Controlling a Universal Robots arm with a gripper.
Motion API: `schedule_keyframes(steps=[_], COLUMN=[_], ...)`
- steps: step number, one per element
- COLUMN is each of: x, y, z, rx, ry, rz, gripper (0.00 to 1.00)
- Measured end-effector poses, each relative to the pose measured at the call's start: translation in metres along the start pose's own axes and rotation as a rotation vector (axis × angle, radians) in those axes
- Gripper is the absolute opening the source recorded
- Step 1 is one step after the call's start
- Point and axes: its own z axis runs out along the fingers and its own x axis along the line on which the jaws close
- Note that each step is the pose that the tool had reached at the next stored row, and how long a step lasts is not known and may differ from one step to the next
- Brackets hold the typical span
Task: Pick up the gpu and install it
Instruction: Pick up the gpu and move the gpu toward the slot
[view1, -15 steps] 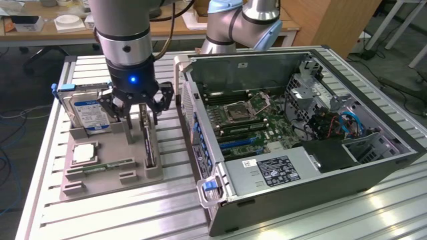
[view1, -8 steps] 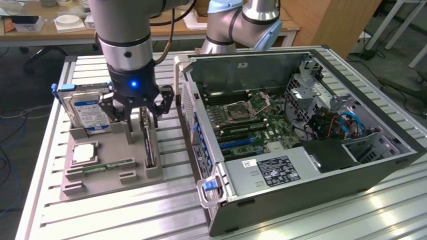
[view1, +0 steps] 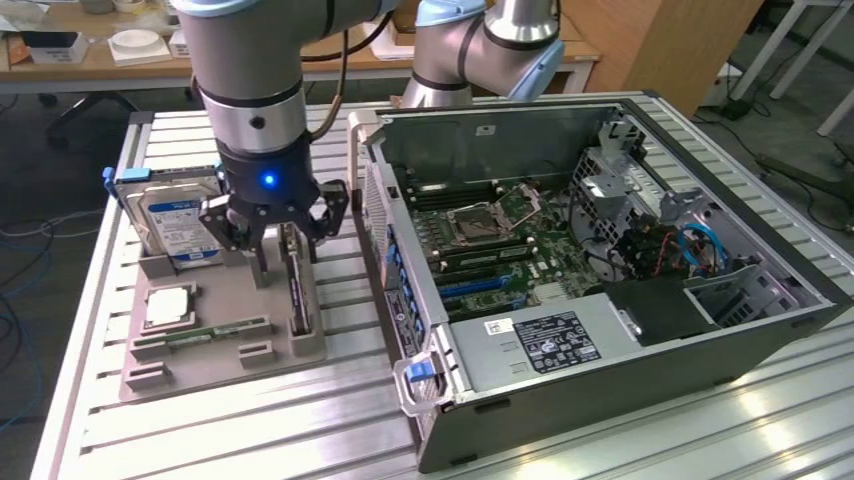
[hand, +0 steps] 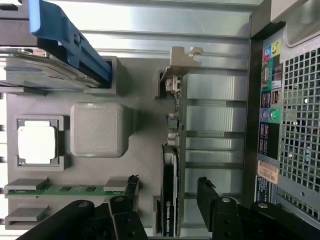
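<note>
Presently the jaws are open wide and set astride the gpu (view1: 299, 292). The card stands on its long edge in a slot of the grey holder tray (view1: 200, 365) on the worktop (view1: 240, 430). The tray lies just beside the computer case (view1: 601, 300), on the exterior view's left. No contact with the card is seen; a gap is left at each face.

Step in hand, as judged: the grasp of the card, not yet closed.

Notes for a good grasp:
- The jaws should be centred, so that both fingers (hand: 205, 195) meet the flat faces together. An off-centre closure would likely tip the card in its slot.
- The grip is best taken on the dark body, well away from the pale bracket (hand: 182, 60).
- Enough depth is wanted that the thin card is not pinched by its top edge alone.

Views compared:
- From the wrist view the card is seen edge-on, and the two gaps can be compared; they appear roughly alike. The case's rear ports (hand: 267, 100) are also seen.
- From the exterior view the open case interior with its motherboard (view1: 494, 240) is seen, along with the hard drive (view1: 178, 225) and memory stick (view1: 220, 330) elsewhere on the tray.
</note>
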Motion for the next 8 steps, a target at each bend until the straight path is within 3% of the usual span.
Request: schedule_keyframes(steps=[8], x=[0.0], y=[-0.0005], z=[0.0144], rx=[0.0], ry=[0.0001], rz=[0.0], gripper=[0.59])
